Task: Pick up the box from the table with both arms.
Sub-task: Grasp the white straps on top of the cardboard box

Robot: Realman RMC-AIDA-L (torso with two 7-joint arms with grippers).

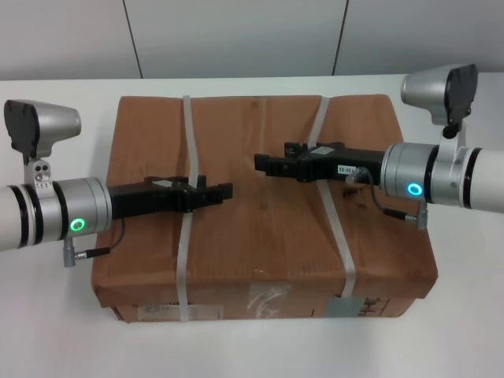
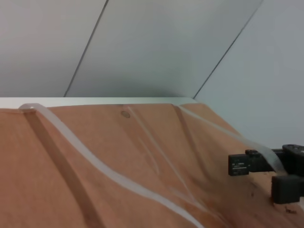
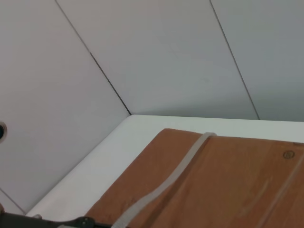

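White table [image 1: 47, 315]: one box [image 1: 260, 236], two straps; left pincer [image 1: 224, 191], right pincer [image 1: 262, 162] above, both open.

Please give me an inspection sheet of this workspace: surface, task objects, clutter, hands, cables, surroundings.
Surface: white table, smooth, wider than the box.
Job's things: brown cardboard box lying flat on the table, two whitish straps across it, labels and tape on its front side.
Clutter: nothing seen.
Hands: left hand and right hand both over the box top, pointing toward each other, a gap between them; neither holds the box.
Cables: one thin dark cable at each wrist.
Surroundings: grey panelled wall behind the table.
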